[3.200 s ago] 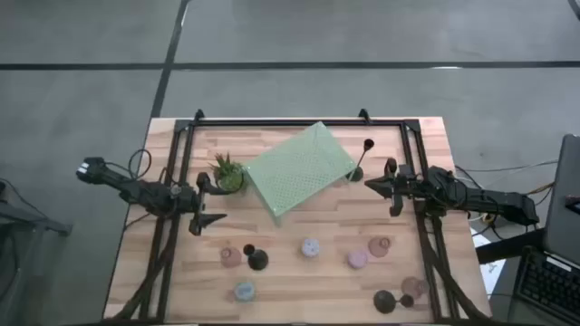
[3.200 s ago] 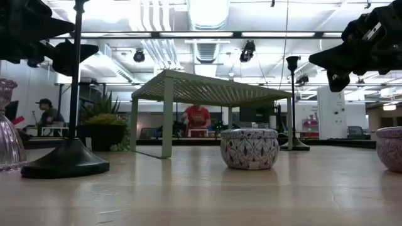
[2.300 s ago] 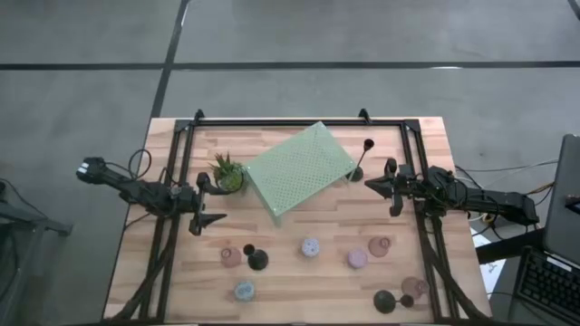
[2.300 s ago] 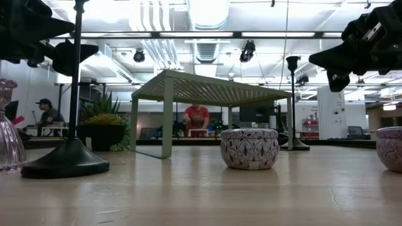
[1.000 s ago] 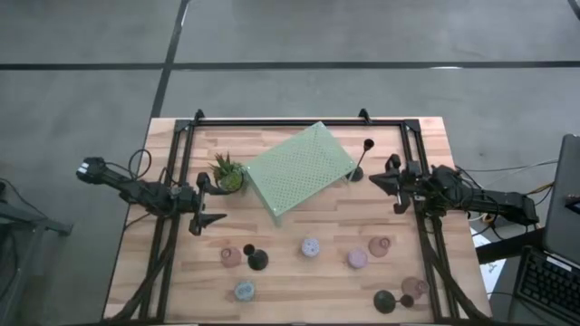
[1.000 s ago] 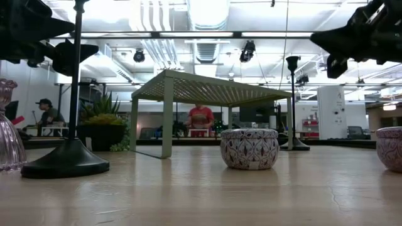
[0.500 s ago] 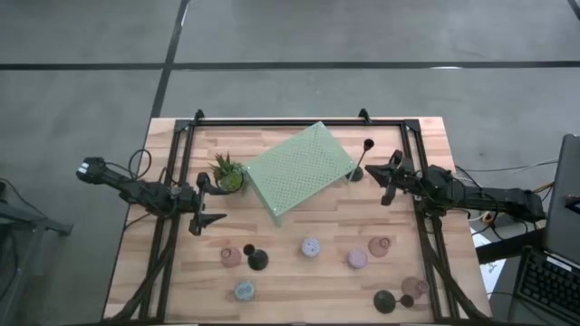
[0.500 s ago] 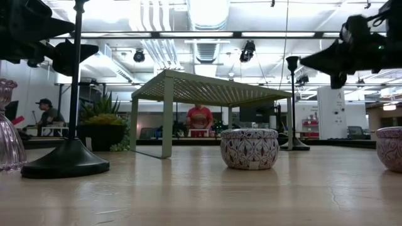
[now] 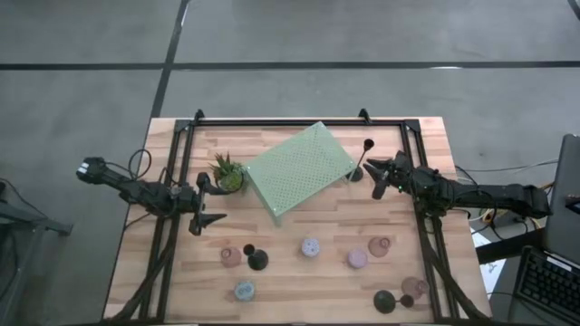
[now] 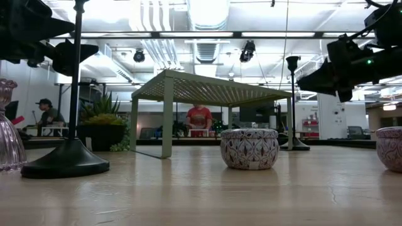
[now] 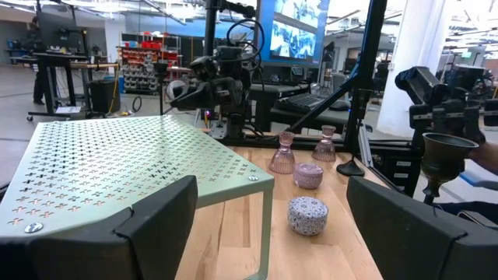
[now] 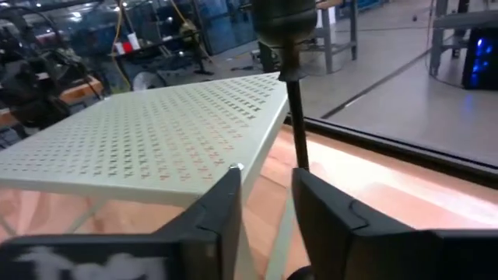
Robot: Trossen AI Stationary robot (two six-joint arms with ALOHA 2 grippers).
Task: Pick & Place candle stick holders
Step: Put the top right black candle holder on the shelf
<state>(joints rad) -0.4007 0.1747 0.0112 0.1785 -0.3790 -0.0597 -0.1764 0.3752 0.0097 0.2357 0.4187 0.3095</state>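
Note:
A slim black candle stick holder (image 9: 362, 159) stands on its round base beside the stand's right corner. My right gripper (image 9: 374, 176) hovers just right of it, slightly open. In the right wrist view the stick (image 12: 296, 117) rises just beyond the narrow gap of the gripper (image 12: 268, 194). Pucks (image 9: 311, 247), pinkish glass cups (image 9: 380, 245) and two more black sticks (image 9: 258, 261) stand along the near half of the table. My left gripper (image 9: 213, 200) waits open at the table's left, above the wood, its fingers wide apart in the left wrist view (image 11: 268, 225).
The pale green perforated stand (image 9: 301, 169) fills the far middle, with a spiky potted plant (image 9: 227, 172) at its left. Black frame rails (image 9: 419, 154) run along the table's sides and far edge. Bare wood lies between the stand and the row of holders.
My right gripper has gone toward the table's far edge, up to the far black stick, sinking a little and turning its tip toward the stick. My left arm and all the holders have kept still.

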